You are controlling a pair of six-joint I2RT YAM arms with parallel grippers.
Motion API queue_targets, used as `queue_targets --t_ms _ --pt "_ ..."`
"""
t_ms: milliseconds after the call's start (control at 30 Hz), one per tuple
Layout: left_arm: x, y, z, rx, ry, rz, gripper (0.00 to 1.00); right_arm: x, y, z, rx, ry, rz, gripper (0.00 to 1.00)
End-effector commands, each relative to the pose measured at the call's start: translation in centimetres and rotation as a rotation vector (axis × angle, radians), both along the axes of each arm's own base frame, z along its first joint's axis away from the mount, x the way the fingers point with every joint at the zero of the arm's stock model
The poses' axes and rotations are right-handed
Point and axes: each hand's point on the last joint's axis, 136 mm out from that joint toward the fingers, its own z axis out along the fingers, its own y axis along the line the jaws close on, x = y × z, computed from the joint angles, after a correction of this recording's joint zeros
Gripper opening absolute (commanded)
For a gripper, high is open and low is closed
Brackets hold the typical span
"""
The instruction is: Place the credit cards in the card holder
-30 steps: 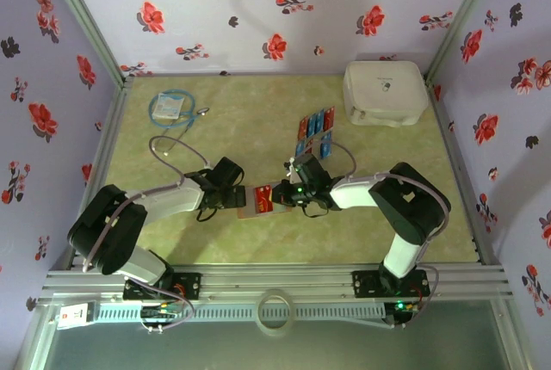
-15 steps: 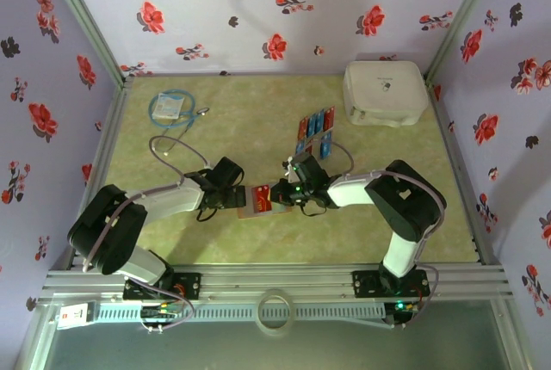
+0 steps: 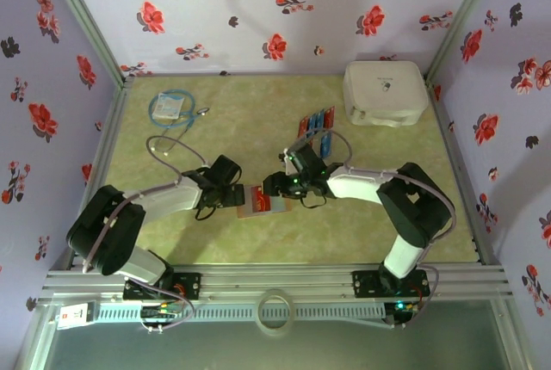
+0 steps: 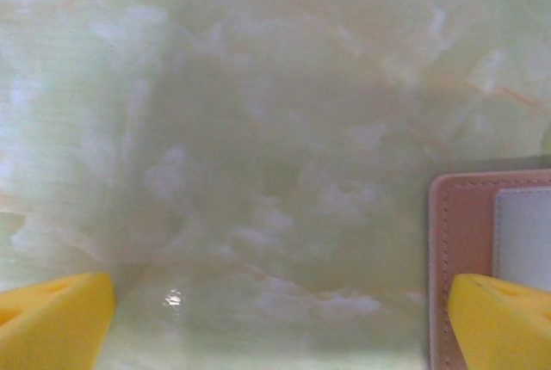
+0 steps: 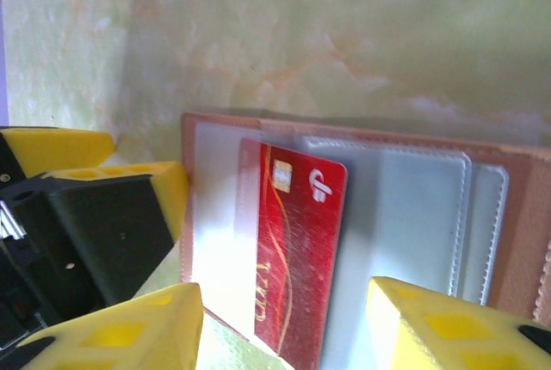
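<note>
Bare table (image 3: 250, 125) behind card holder (image 3: 258, 201)

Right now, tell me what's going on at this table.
Two robot arms are loading cards into an open wallet lying flat on the table. The right gripper hovers over it with its jaws apart on either side of a red card, which looks only partway into a clear pocket. The left gripper is open at the wallet's left edge. The other cards lie in a bunch further back.
</note>
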Motion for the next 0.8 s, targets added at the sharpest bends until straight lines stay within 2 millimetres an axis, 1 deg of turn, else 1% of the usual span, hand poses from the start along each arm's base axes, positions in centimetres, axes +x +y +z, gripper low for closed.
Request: queue_targets --t_ms 0,100,233,333,467,767 --pt "0.1 1.0 1.3 0.016 -0.007 0.001 1.0 0.6 -1.3 0.8 -0.099 -0.044 0.003 0.51" --pt "-0.3 1.5 1.7 0.025 -0.01 0.006 1.0 0.9 -1.8 0.4 -0.181 -0.057 0.009 0.43" --pt "-0.8 2.8 1.6 0.072 -0.003 0.027 1.0 1.0 -2.0 -0.6 -0.293 -0.079 0.036 0.25" --pt "-1.1 3.3 1.4 0.099 0.009 0.036 1.0 1.0 -1.9 -1.2 -0.376 -0.103 0.066 0.18" --pt "-1.3 3.7 1.0 0.132 0.027 0.036 1.0 1.0 -1.6 -1.7 -0.444 -0.123 0.094 0.16" --pt "-0.7 2.9 0.2 0.154 0.049 0.008 1.0 0.7 -0.9 -3.0 -0.487 -0.117 0.114 0.16"
